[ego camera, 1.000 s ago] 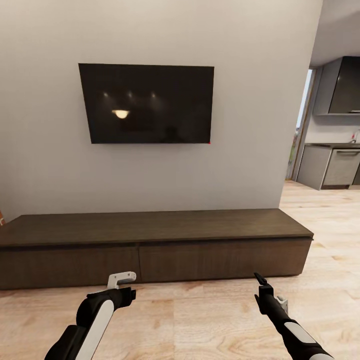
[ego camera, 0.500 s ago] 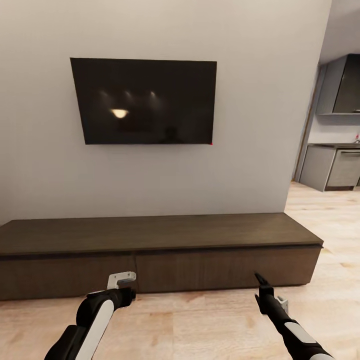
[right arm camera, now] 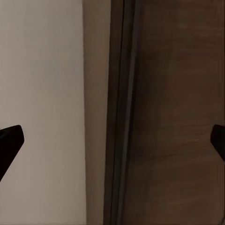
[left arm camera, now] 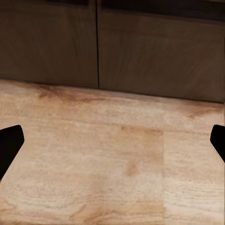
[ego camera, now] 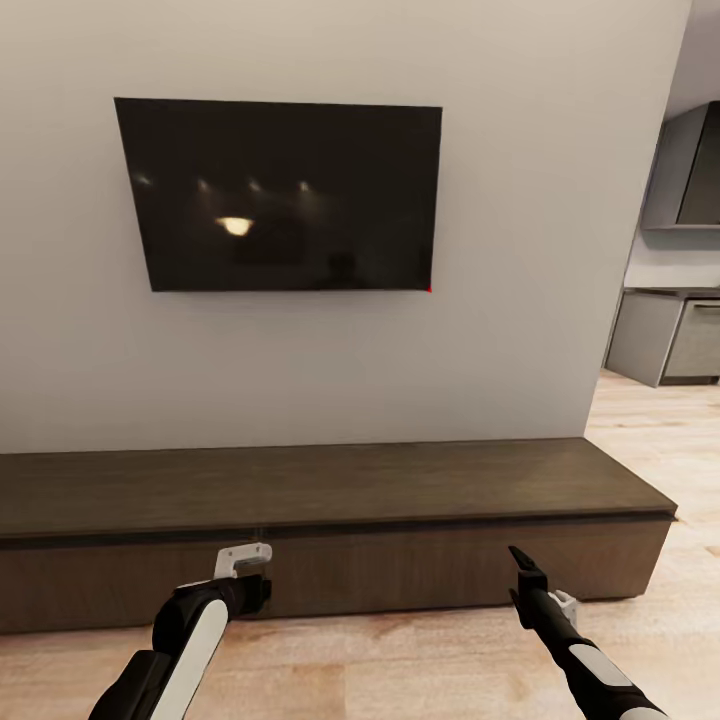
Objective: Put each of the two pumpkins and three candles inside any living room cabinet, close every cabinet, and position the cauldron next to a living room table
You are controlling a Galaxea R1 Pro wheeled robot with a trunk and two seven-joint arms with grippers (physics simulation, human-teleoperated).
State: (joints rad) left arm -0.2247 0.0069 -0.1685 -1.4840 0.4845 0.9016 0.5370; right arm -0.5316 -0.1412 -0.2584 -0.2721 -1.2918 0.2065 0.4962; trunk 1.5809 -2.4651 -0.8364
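Head view: the long, low dark brown wood cabinet (ego camera: pixel 330 520) is running across the lower half of the frame under a black wall TV (ego camera: pixel 280 195); its plain drawer fronts are sitting shut, a thin seam near centre. The left gripper (ego camera: pixel 243 572) and right gripper (ego camera: pixel 528 580) are hovering low in front of it, carrying nothing.

Left wrist view: fingertips (left arm camera: pixel 10 143) are standing wide apart over the light wood plank floor (left arm camera: pixel 112 159); the drawer seam is showing above.

Right wrist view: fingertips (right arm camera: pixel 9 140) are likewise spread, facing the cabinet's edge.

Judgement: stiff, heavy, smooth fronts without handles; hooking the top lip or seam looks the best hold.
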